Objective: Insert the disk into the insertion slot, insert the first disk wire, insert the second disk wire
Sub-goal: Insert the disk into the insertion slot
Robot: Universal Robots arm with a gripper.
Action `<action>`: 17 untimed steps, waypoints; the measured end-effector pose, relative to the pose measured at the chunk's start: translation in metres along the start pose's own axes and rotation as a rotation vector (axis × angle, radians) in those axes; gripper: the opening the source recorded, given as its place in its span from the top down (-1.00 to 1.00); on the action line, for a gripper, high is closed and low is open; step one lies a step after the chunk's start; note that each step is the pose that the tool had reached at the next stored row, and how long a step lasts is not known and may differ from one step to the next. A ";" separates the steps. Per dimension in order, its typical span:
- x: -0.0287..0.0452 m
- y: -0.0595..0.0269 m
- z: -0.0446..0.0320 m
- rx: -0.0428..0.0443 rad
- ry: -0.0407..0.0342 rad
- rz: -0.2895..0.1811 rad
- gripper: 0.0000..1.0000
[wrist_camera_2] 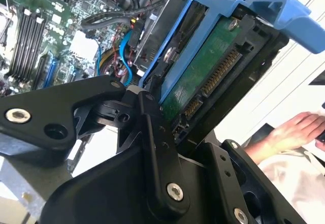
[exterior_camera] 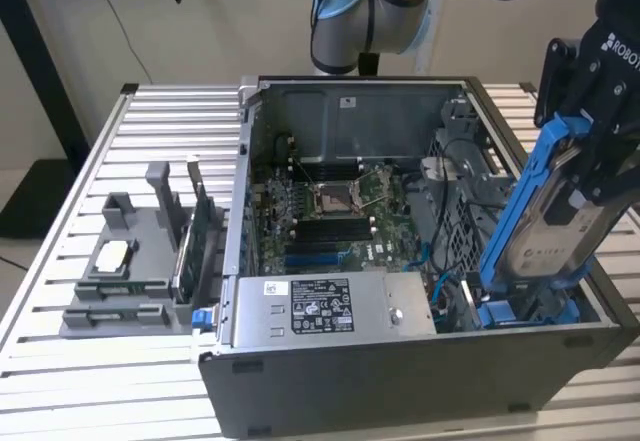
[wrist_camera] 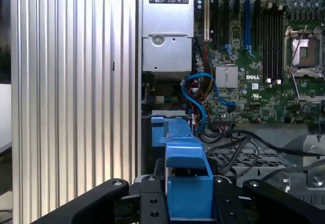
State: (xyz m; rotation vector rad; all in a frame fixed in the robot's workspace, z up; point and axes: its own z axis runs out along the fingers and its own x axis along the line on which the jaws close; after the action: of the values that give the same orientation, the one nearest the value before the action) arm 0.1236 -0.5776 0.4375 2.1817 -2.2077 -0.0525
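My gripper is shut on the disk, a silver-grey drive in a bright blue carrier. In the exterior view the disk stands steeply tilted over the open computer case's front corner at that view's right. Its lower end reaches down at the blue insertion slot; whether it touches is hidden. In the second wrist view the disk shows its green circuit side and connector between my black fingers. The first wrist view looks along the carrier held in the gripper toward the slot. Blue disk wires loop loose inside the case.
The grey labelled power-supply box sits beside the slot, with the motherboard behind it. A grey fixture with parts lies on the slatted table at the exterior view's left. A person's hand rests beyond the case.
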 end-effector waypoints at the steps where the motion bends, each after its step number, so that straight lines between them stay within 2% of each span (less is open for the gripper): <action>1: 0.0000 0.0000 0.0005 0.0000 -0.0001 0.000 0.35; 9: 0.0000 -0.0005 0.0100 0.0000 -0.0047 0.000 0.35; 15: -0.0001 -0.0009 0.0179 -0.0001 -0.0138 -0.001 0.35; 17: 0.0000 -0.0010 0.0195 -0.0003 -0.0193 -0.001 0.35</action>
State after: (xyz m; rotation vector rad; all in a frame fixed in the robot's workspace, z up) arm 0.1236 -0.5777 0.4180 2.1914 -2.2166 -0.0742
